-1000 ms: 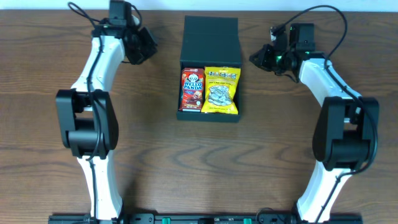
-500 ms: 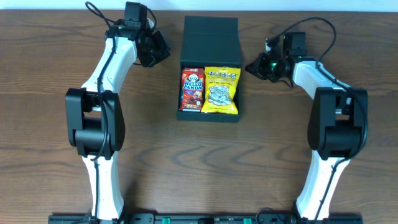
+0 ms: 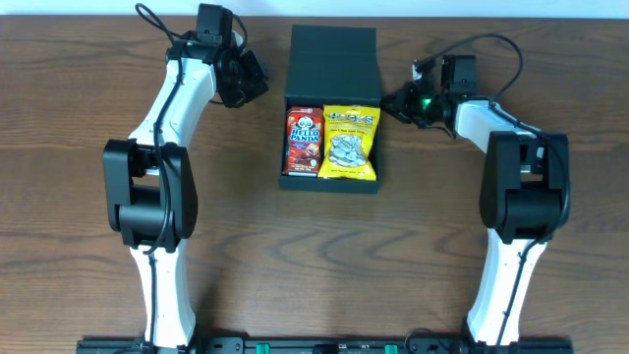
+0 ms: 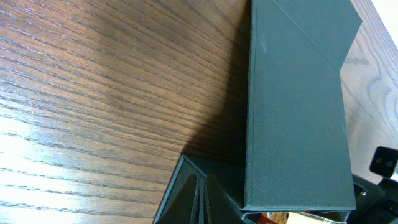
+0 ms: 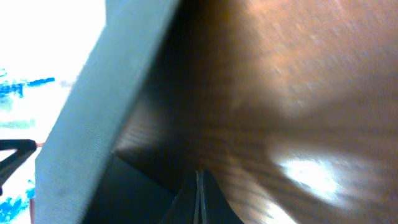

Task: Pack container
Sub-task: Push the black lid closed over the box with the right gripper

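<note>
Jaws clenched on both arms, nothing between them: left gripper (image 4: 196, 180) shows its fingers pressed together in its wrist view, right gripper (image 5: 199, 177) likewise, though that view is blurred. Change over the last second: both arms swung inward toward the dark teal-green rectangular cardboard box (image 3: 331, 59). The left gripper (image 3: 251, 79) settled early and has since held near the box's left flank, a strip of the brown wood-grain desk (image 3: 79, 147) between them. The right gripper (image 3: 393, 101) kept creeping in and now sits just beside the right wall; contact cannot be told. Box itself has not shifted and sits at centre of the desk between the two arms. From the left wrist, its matte side (image 4: 292, 124) runs away from the fingers; from the right wrist, the wall (image 5: 106, 106) looms close. Contents: a red Hello Panda snack packet (image 3: 304, 141) on the left-arm side and a yellow foil snack packet (image 3: 350, 145) on the right-arm side, lying flat, side by side, touching. Beyond them the hinged flap lid is open, thrown back toward the far edge. Judgement: filling looks done; the two closed grippers flanking the hinge end suggest lid closure comes next. Risk: nudging the light box sideways.
</note>
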Tool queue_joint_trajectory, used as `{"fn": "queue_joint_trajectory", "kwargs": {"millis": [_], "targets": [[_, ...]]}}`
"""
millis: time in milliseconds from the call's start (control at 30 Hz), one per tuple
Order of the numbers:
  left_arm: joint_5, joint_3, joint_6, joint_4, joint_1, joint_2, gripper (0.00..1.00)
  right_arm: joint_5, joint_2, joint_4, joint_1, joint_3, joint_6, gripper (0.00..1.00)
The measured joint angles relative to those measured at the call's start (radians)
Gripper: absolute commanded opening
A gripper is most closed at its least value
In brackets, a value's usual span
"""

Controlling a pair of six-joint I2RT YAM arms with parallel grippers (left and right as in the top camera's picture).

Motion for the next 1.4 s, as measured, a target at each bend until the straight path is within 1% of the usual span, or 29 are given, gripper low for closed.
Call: {"fn": "queue_joint_trajectory", "kwargs": {"millis": [333, 667, 800, 900, 1133, 1400], "targets": [[0.000, 0.000, 0.000, 0.000, 0.000, 0.000, 0.06, -0.029, 0.000, 0.117, 0.014, 0.000, 0.038, 0.02], [0.000, 0.000, 0.000, -0.002, 0.000, 0.000, 0.06, -0.036, 0.000, 0.199, 0.014, 0.000, 0.057, 0.01], [-0.001, 0.000, 0.000, -0.004, 0.001, 0.000, 0.06, -0.046, 0.000, 0.260, 0.014, -0.001, 0.062, 0.01], [-0.001, 0.000, 0.000, -0.004, 0.006, 0.000, 0.06, -0.067, 0.000, 0.301, 0.013, -0.001, 0.065, 0.01], [-0.001, 0.000, 0.000, -0.003, 0.043, 0.000, 0.06, -0.121, 0.000, 0.336, 0.011, -0.001, 0.065, 0.02], [-0.003, 0.000, -0.001, 0.011, 0.061, 0.000, 0.06, -0.266, 0.002, 0.451, 0.000, -0.001, 0.064, 0.02]]}}
